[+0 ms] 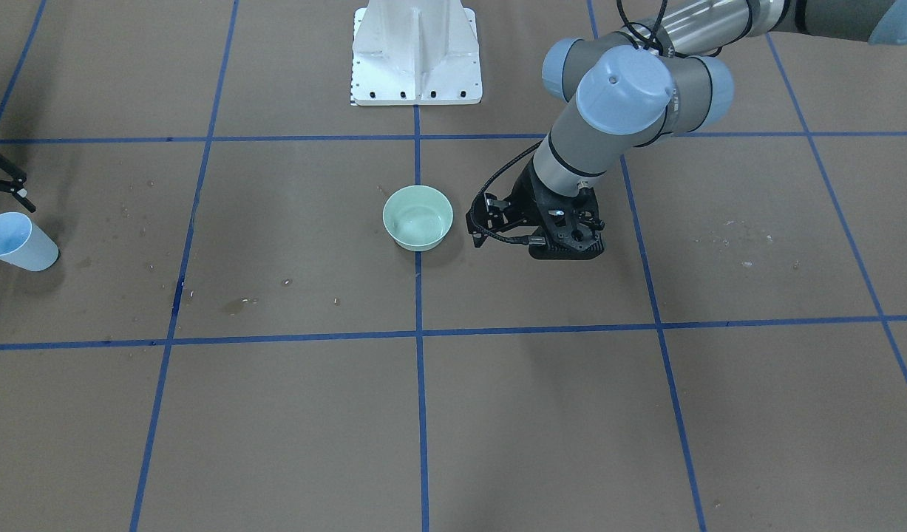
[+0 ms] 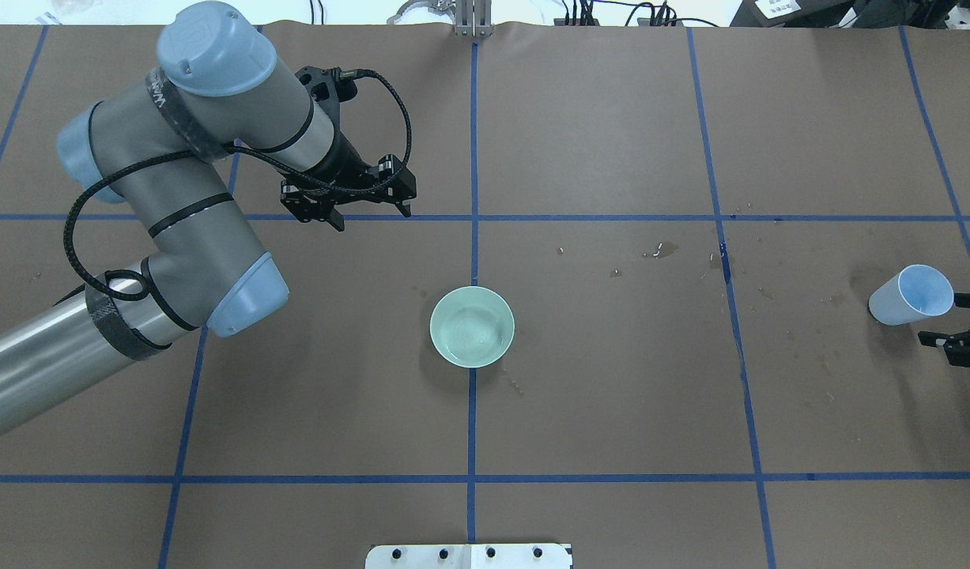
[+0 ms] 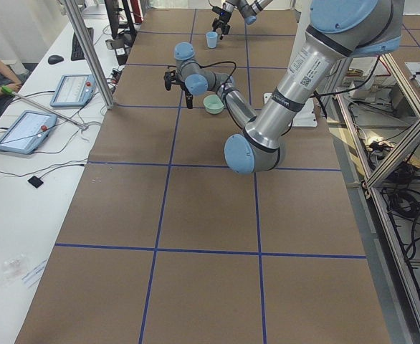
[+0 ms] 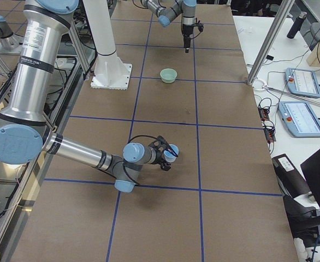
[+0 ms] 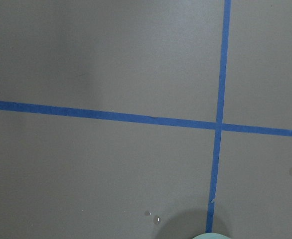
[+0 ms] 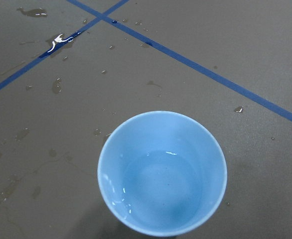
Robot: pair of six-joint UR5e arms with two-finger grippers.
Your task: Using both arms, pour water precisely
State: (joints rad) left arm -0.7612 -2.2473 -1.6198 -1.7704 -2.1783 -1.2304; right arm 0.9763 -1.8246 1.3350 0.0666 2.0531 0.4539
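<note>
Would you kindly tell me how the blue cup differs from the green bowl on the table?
The blue cup is tall and narrow; the green bowl is low and wide. The bowl sits on a blue tape line; the cup stands off the lines, beside the open right pincer. Both stand upright and ungripped; the cup holds a little water.
</note>
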